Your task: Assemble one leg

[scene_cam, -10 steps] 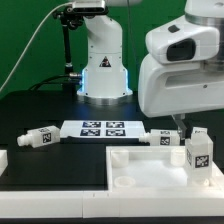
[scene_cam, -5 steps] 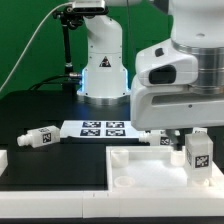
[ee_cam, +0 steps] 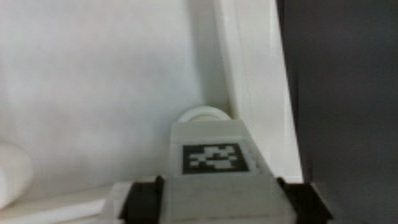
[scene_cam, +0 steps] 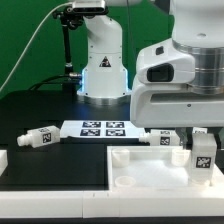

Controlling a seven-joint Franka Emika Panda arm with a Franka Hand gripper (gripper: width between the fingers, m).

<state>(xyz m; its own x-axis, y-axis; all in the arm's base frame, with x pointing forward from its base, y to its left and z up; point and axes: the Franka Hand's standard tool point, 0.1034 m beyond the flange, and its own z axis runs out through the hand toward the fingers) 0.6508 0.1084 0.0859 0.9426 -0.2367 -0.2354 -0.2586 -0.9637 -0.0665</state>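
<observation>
A black table [scene_cam: 60, 150] fills the scene. Nearest the camera lies a large white tray [scene_cam: 150, 153] with a raised rim, its bottom smooth and pale.

At the tray's near corner, on the exterior view's right, a leg [scene_cam: 203, 152] stands upright, a small white block with a black-and-white square tag facing the camera. The gripper [ee_cam: 217, 198] hangs straight above it and is closed on the leg. In the wrist view, a dark finger [ee_cam: 146, 196] presses against each side of the block. That view also shows the white tray under the leg, with a strip of black table beside it. I cannot tell whether the leg's bottom touches the tray.

Just behind the tray's rim, a second leg [scene_cam: 165, 138] lies on its side on the table, near the held one. A third leg [scene_cam: 40, 137] lies tilted, well apart, on the exterior view's left. Between these two, a little further back, the marker board [scene_cam: 103, 127] lies flat.

Further back stands the arm's white base [scene_cam: 103, 72]. A green backdrop [scene_cam: 25, 40] closes off the room behind.
</observation>
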